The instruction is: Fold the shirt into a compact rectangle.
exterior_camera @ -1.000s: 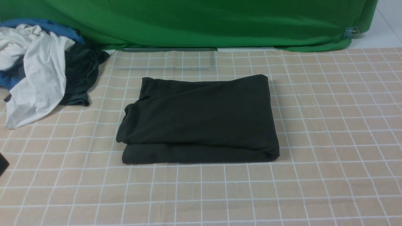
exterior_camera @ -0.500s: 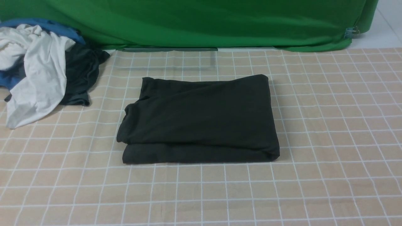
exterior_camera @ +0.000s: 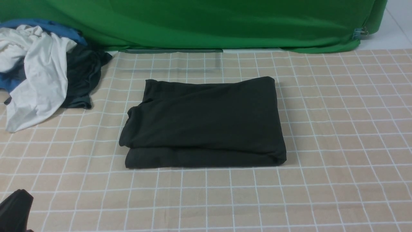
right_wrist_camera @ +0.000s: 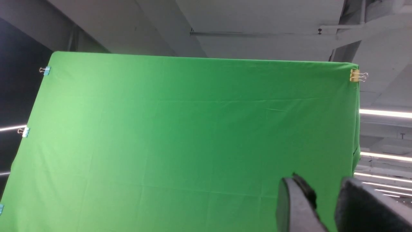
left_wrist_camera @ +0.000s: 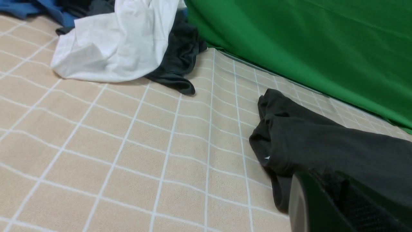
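Your left tool (exterior_camera: 14, 209) has come back into the front view at the near left corner of the bench (exterior_camera: 338, 129); half a second ago that corner was bare, and a second ago only a sliver of it showed at the left edge. The shirt (exterior_camera: 204, 124) has not shifted in that time: it lies in the middle of the bench as a folded, layered block, near edge straight, right side neat, the left end a little bunched where the layers step. To my eye the fold is as good as done, and the arm's return may be only a last tidy of that left end, or nothing at all. The left tool is clenched and grasps nothing; from its own wrist camera you see it (left_wrist_camera: 328, 206) well short of the shirt's (left_wrist_camera: 338, 151) bunched end, not on it. The right tool (right_wrist_camera: 325, 206) points up at the green backdrop (right_wrist_camera: 193, 138), well away from the work, its jaws a little apart with nothing between them. As for writing: none can be read. No logo or lettering faces up on the shirt; only a tiny white fleck shows in the bunched end, too small to make out. The pile of clothes (exterior_camera: 42, 74) at the far left shows no labels either.
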Robot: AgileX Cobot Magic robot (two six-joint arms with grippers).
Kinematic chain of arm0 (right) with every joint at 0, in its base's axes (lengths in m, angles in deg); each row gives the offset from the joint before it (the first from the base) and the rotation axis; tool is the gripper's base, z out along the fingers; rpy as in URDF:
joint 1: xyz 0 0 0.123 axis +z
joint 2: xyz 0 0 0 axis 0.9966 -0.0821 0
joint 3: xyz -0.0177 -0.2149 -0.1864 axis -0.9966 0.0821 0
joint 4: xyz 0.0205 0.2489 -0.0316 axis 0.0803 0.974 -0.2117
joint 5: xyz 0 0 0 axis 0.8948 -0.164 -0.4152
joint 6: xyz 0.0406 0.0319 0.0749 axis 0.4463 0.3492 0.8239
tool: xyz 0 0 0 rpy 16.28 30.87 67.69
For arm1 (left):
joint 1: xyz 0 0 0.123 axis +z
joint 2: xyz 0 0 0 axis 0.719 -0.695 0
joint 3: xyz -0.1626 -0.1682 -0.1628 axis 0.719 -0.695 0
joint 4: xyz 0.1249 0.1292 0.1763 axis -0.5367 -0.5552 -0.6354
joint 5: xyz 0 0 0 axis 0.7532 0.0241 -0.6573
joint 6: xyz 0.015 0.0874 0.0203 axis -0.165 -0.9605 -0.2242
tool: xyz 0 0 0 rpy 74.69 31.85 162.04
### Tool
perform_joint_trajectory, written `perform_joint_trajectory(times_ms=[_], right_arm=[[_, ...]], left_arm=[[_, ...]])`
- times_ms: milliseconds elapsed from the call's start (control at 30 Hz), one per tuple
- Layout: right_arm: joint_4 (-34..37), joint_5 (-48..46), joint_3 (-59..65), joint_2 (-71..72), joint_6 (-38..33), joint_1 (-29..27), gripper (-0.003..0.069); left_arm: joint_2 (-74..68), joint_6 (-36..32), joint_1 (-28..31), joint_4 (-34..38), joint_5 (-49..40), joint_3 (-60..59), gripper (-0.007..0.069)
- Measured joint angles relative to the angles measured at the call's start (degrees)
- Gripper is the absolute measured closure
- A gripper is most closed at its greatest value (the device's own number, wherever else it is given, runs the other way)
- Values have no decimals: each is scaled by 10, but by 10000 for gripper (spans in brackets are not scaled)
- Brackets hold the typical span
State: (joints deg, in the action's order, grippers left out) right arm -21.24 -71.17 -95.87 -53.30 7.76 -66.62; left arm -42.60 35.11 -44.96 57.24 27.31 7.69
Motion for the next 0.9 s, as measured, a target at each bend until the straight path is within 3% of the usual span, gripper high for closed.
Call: perform_joint_trajectory(times_ms=[633, 767, 900], right_arm=[[0, 0, 1, 0, -1, 0, 424], [-4, -2, 1, 0, -43, 0, 424], [-4, -8, 1, 1, -25, 0, 424]], left_arm=[[1, 0, 0, 0, 2, 0, 578], [1, 0, 0, 0, 2, 0, 578], [1, 0, 0, 0, 2, 0, 578]])
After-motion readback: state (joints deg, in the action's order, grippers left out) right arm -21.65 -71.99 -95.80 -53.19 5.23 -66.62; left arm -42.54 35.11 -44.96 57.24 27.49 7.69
